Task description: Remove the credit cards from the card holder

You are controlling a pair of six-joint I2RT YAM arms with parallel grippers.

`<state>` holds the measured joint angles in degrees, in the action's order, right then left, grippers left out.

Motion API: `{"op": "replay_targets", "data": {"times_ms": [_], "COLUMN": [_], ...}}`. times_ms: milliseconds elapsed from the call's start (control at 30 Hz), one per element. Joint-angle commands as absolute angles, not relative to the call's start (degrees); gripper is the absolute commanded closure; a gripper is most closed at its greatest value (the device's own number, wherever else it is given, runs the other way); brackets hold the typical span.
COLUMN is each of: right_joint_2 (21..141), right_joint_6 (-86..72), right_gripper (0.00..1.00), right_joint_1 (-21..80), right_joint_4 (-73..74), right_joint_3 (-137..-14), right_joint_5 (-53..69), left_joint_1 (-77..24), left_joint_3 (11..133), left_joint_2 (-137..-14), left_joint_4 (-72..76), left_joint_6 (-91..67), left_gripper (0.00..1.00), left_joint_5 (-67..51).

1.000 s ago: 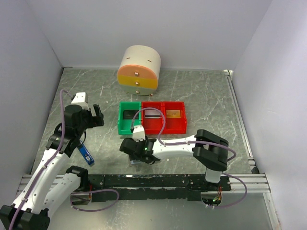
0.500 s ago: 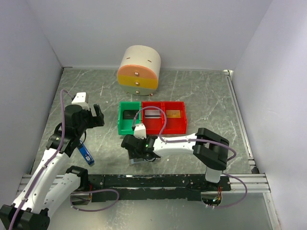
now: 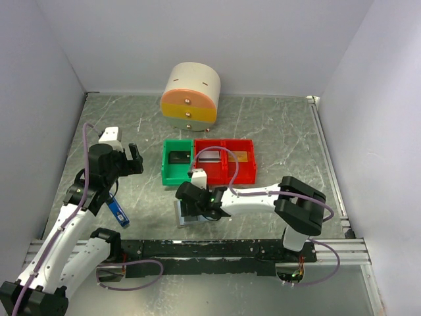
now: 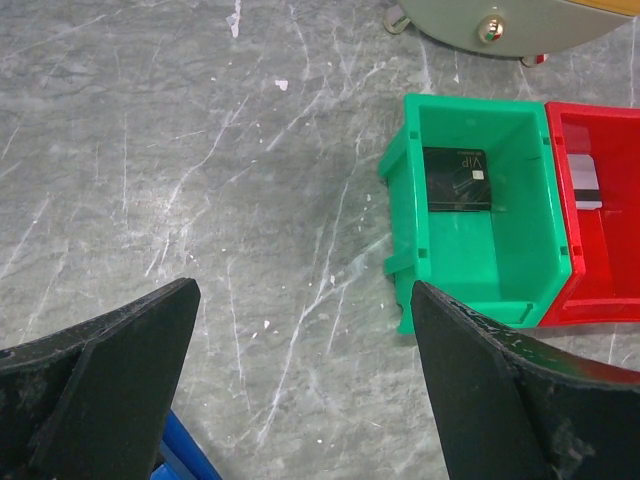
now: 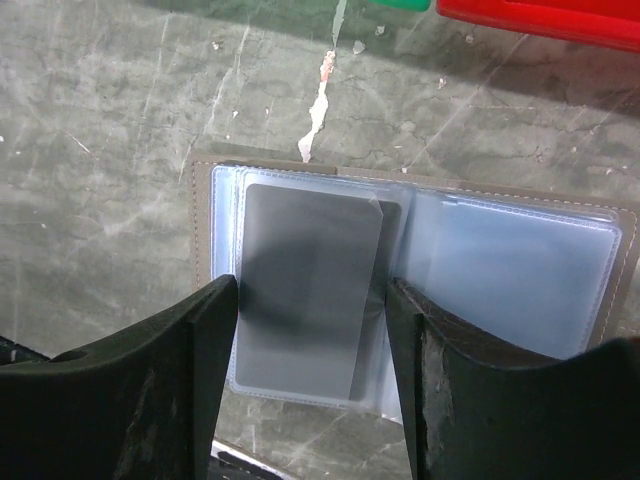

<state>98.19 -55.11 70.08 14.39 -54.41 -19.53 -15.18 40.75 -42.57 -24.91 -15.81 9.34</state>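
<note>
holder: card holder [image 5: 510, 265] open flat under right gripper [image 5: 310, 390]
card: grey credit card [image 5: 305, 290] in clear pocket
R: wide, empty, straddling card
L: left gripper [image 4: 300, 400] wide, idle
you: pinch card edge only, pull along sleeve, slow

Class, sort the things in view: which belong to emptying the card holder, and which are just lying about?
Job: card holder, grey card inside it, black card, silver card, gold card, green bin, red bins.
Lying about: round drawer unit, blue stick.
</note>
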Motion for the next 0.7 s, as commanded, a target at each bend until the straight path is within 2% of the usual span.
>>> {"op": "replay_targets", "data": {"times_ms": [0,200,300,367,500,667], "right_joint_2": [97.0,96.2,96.3,96.4,96.0,95.9], "right_joint_6": [-56.5,-56.5,-56.6,-56.9,-57.2,-57.8], "right_gripper": [0.41,0.40,0.40,0.40,0.40,0.40], "right_joint_1": [68.7,68.1,67.9,67.6,67.5,67.5], "right_joint_4": [10.6,9.7,10.0,10.1,9.9,9.6], "right_joint_3": [-50.5,-49.5,-49.5,-49.4,-48.9,-48.3], "right_joint_5": [-14.7,-13.6,-13.7,-13.6,-13.5,-13.6], "left_joint_1": [-14.7,-14.7,-14.7,-14.7,-14.7,-15.1], "left_joint_3": [41.4,41.4,41.8,41.9,38.8,27.4], "left_joint_2": [-42.5,-42.3,-42.2,-42.6,-43.9,-39.7], "left_joint_4": [-23.8,-23.9,-25.2,-26.1,-26.1,-22.0], "left_joint_6": [-15.0,-15.9,-23.9,-29.9,-38.1,-48.5], "left_gripper": [0.01,0.01,0.01,0.01,0.07,0.10], "left_joint_5": [7.7,5.6,2.6,-3.2,-16.3,-30.3]}}
